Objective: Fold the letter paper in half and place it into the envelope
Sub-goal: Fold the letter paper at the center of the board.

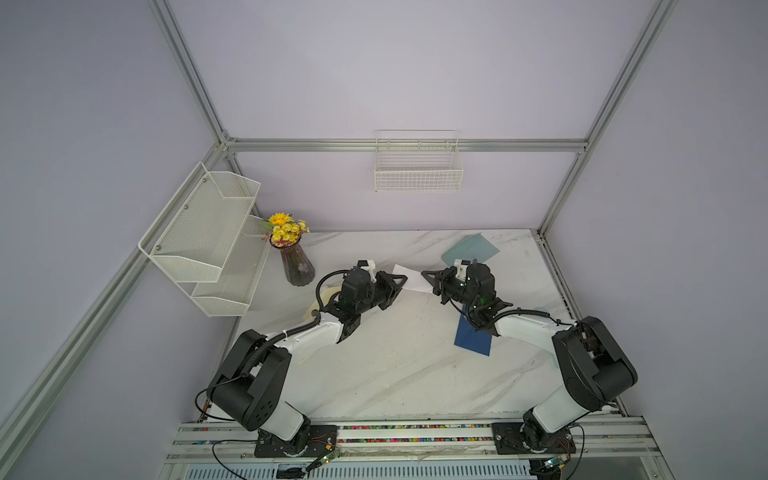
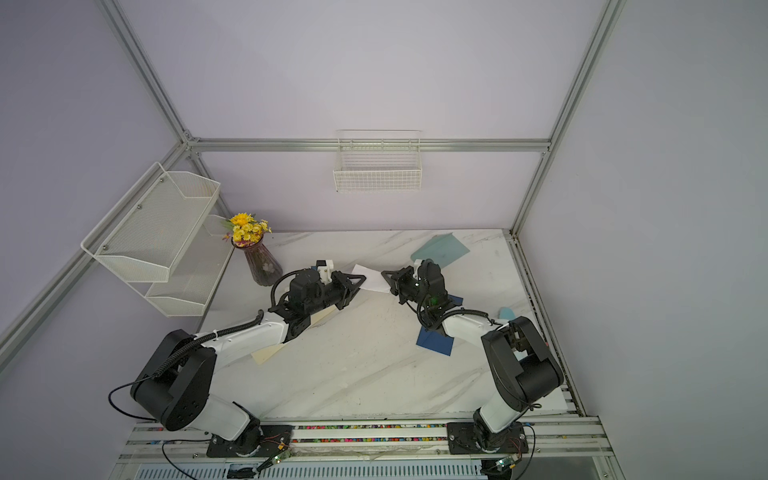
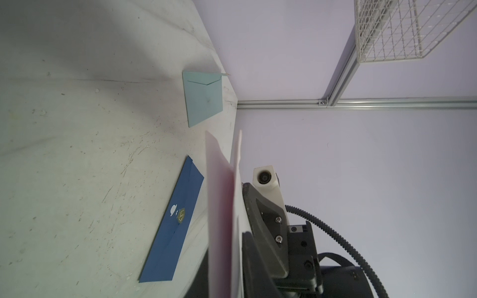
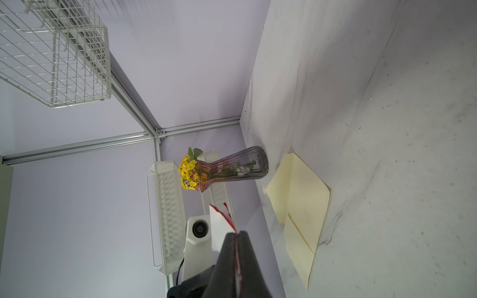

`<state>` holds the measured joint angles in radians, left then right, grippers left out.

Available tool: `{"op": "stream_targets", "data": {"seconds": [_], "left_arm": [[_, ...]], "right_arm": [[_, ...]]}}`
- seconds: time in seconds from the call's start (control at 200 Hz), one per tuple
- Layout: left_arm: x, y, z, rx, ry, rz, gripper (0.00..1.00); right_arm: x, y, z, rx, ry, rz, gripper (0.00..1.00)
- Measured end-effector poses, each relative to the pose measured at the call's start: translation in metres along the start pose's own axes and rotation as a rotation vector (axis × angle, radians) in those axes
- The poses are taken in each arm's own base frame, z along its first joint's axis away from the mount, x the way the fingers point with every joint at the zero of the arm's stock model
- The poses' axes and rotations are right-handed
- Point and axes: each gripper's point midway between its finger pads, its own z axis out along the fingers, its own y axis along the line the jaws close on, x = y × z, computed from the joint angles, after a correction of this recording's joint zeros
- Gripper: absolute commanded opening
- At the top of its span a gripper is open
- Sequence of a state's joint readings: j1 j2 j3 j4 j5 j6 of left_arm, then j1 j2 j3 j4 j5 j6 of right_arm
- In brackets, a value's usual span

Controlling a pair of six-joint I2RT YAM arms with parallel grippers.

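Letter paper (image 1: pixel 415 281) between left gripper (image 1: pixel 401 279) and right gripper (image 1: pixel 427 275), above table (image 1: pixel 395 365)

We see the letter paper (image 2: pixel 372 280) spanning between the left gripper (image 2: pixel 360 283) and the right gripper (image 2: pixel 385 275), each tip meeting one end of it. On the table (image 2: pixel 353 374) lie a light blue envelope (image 2: pixel 441 249) at the far side, a dark blue envelope (image 2: pixel 434 343) under the right arm (image 2: pixel 465 324) and a cream envelope (image 2: pixel 268 355) under the left arm (image 2: pixel 249 336)
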<state>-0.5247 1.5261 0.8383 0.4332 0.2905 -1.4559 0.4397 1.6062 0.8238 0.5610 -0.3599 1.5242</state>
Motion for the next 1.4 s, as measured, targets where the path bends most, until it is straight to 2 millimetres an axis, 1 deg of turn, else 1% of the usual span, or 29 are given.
{"op": "stream_targets", "data": {"seconds": [0.035,0.055,0.09,0.18,0.28,0.355,0.4,0.46,0.52,0.55,0.61,0.645,0.695,0.73,0.74,0.765,0.785,0.815,0.855,0.925,1.02,1.12,1.18,1.235,1.275,1.34,1.37,1.4], "left_arm": [[0.0,0.0,0.0,0.0,0.001,0.01,0.0],[0.0,0.0,0.0,0.001,0.004,0.013,0.0],[0.0,0.0,-0.001,0.001,0.011,0.017,0.0],[-0.005,0.001,-0.003,0.006,0.024,0.035,0.0],[-0.016,0.001,-0.009,0.025,0.05,0.054,0.0],[-0.022,-0.001,-0.016,0.052,0.089,0.074,0.0],[-0.025,-0.002,-0.019,0.07,0.121,0.093,0.0],[-0.026,-0.003,-0.021,0.085,0.177,0.122,0.0],[-0.023,-0.005,-0.02,0.096,0.242,0.153,0.0],[-0.02,-0.007,-0.019,0.103,0.28,0.173,0.0],[-0.014,-0.01,-0.017,0.113,0.349,0.209,0.0],[-0.009,-0.012,-0.017,0.119,0.391,0.229,0.0],[-0.003,-0.014,-0.017,0.124,0.445,0.261,0.0],[0.0,-0.016,-0.017,0.125,0.477,0.28,0.04],[0.0,-0.016,-0.017,0.124,0.482,0.282,0.06],[0.001,-0.016,-0.017,0.12,0.498,0.296,0.15],[0.002,-0.016,-0.017,0.115,0.511,0.301,0.23],[0.003,-0.015,-0.017,0.108,0.524,0.314,0.32],[0.003,-0.013,-0.017,0.096,0.532,0.316,0.41],[0.004,-0.01,-0.018,0.086,0.535,0.308,0.42],[0.003,0.0,-0.017,0.078,0.508,0.276,0.39],[0.005,0.025,-0.016,0.055,0.46,0.197,0.33],[0.007,0.038,-0.017,0.041,0.435,0.149,0.25],[0.008,0.041,-0.016,0.045,0.419,0.117,0.17],[0.007,0.038,-0.015,0.059,0.408,0.115,0.12],[0.005,0.029,-0.014,0.089,0.395,0.121,0.05],[0.005,0.026,-0.014,0.1,0.392,0.123,0.0],[0.004,0.023,-0.014,0.109,0.39,0.132,0.0]], "right_arm": [[0.002,0.0,0.0,0.003,0.011,-0.009,0.77],[0.003,0.0,0.0,0.005,0.018,-0.012,0.81],[0.006,0.0,0.001,0.011,0.035,-0.026,0.84],[0.014,0.008,0.003,0.02,0.093,-0.077,0.86],[0.025,0.025,0.003,-0.007,0.176,-0.139,0.85],[0.035,0.032,0.003,-0.023,0.252,-0.186,0.8],[0.042,0.032,0.003,-0.022,0.301,-0.216,0.75],[0.049,0.029,0.004,-0.012,0.359,-0.245,0.7],[0.056,0.023,0.004,0.005,0.416,-0.261,0.65],[0.059,0.021,0.003,0.011,0.439,-0.269,0.61],[0.065,0.015,0.002,0.024,0.488,-0.28,0.49],[0.068,0.013,0.001,0.029,0.51,-0.288,0.4],[0.072,0.01,-0.001,0.036,0.539,-0.292,0.24],[0.073,0.01,-0.002,0.035,0.552,-0.297,0.13],[0.074,0.01,-0.002,0.035,0.558,-0.298,0.1],[0.075,0.01,-0.003,0.034,0.565,-0.303,0.03],[0.076,0.01,-0.003,0.033,0.571,-0.302,0.0],[0.077,0.01,-0.004,0.031,0.578,-0.306,0.0],[0.077,0.01,-0.004,0.031,0.58,-0.312,0.0],[0.076,0.008,-0.004,0.036,0.573,-0.304,0.0],[0.075,0.002,-0.005,0.042,0.549,-0.28,0.0],[0.075,-0.006,-0.005,0.053,0.532,-0.253,0.0],[0.075,-0.009,-0.004,0.06,0.525,-0.24,0.0],[0.076,-0.01,-0.004,0.063,0.524,-0.237,0.0],[0.076,-0.01,-0.004,0.064,0.523,-0.238,0.09],[0.076,-0.011,-0.004,0.067,0.525,-0.243,0.35],[0.077,-0.01,-0.004,0.068,0.527,-0.248,0.41],[0.078,-0.01,-0.004,0.07,0.536,-0.253,0.45]]}}
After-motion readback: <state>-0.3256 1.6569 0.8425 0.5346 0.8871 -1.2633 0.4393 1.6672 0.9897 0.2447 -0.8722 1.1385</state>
